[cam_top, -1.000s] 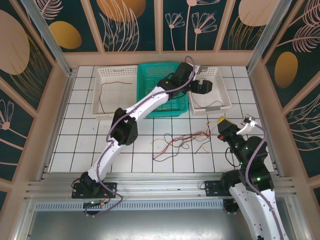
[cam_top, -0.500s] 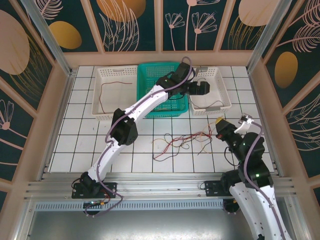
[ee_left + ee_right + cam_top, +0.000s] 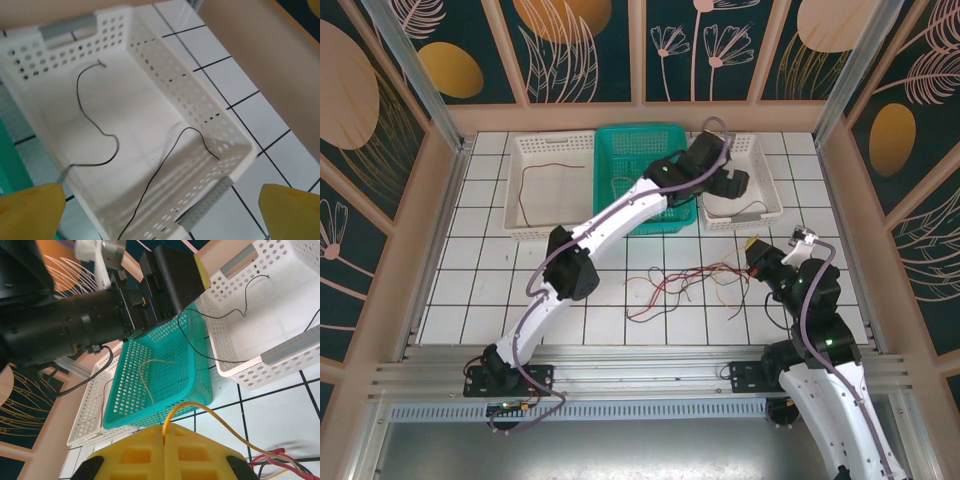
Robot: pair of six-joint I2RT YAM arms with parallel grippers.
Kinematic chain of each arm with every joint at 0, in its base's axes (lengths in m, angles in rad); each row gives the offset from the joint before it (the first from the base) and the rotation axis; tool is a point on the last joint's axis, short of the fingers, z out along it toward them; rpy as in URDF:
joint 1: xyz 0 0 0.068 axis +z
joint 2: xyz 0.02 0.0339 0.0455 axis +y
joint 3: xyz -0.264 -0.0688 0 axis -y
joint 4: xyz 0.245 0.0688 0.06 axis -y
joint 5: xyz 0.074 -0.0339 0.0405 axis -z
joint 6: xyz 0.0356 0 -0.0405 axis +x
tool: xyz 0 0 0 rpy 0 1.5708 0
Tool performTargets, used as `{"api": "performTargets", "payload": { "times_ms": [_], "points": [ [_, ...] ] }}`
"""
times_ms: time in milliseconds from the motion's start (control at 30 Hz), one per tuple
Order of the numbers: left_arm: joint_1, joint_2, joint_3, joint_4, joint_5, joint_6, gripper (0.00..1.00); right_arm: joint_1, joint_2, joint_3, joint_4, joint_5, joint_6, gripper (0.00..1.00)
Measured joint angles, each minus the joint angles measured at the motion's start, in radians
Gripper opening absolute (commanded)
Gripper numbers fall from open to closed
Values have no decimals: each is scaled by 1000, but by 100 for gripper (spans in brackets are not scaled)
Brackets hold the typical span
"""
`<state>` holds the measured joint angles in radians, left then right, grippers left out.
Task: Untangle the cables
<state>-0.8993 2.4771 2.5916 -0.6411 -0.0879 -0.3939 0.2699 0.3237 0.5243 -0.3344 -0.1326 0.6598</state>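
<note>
1. Where the right arm (image 3: 820, 340) ends, the right fingers (image 3: 165, 452) are pressed flat together on a yellow cable (image 3: 220, 422). It comes out of the seam between the two yellow pads and arcs off to the right above the tiles.
2. The left fingers (image 3: 30, 212) stand spread wide with nothing between them. One yellow tip sits at each lower corner of the left wrist view.
3. They hang over the right white basket (image 3: 180, 85), where two black cables (image 3: 77, 97) lie loose on the floor of the basket. One of them runs up toward the far wall.
4. The left arm (image 3: 610, 215) is stretched long. It runs from its base at the near left edge diagonally across the table (image 3: 480, 290) and passes over the teal basket (image 3: 640, 130), with its wrist bent down above the right white basket.
5. The right arm is folded short. It rises from its base at the near right and turns its wrist toward the far left, with the fingers high over the tiles.
6. The tangle of cables (image 3: 670, 283), red, yellow and black, lies on the white tiles in the middle of the table on the near side of the baskets. Its right end reaches the right fingers.
7. Three baskets stand side by side along the far edge. The left white basket (image 3: 545, 233) holds one reddish cable (image 3: 525, 190), and the teal basket in the middle holds a tan cable (image 3: 144, 377).
</note>
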Motion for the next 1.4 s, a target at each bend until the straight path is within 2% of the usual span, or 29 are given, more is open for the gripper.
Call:
{"api": "performTargets", "payload": {
  "times_ms": [133, 433, 567, 800, 1000, 1133, 1400],
  "points": [
    [-56, -9, 20, -1, -58, 64, 99, 0, 0, 0, 0, 0, 0, 0],
    [-30, -18, 8, -18, -185, 98, 99, 0, -14, 0, -6, 0, -7, 0],
    [-14, -109, -141, -10, -205, 37, 98, 0, -27, 0, -16, 0, -8, 0],
    [67, -248, -399, 32, -100, -140, 98, 0, -35, 0, -32, -2, -26, 0],
    [100, -233, -414, 40, -46, -216, 81, 0, -36, 0, -32, -19, -26, 0],
    [91, -221, -414, 46, -17, -237, 64, 0, -36, 0, -34, -24, -29, 0],
    [84, -174, -433, 45, 9, -244, 62, 0, -38, 0, -40, -26, -34, 0]
  ]
}}
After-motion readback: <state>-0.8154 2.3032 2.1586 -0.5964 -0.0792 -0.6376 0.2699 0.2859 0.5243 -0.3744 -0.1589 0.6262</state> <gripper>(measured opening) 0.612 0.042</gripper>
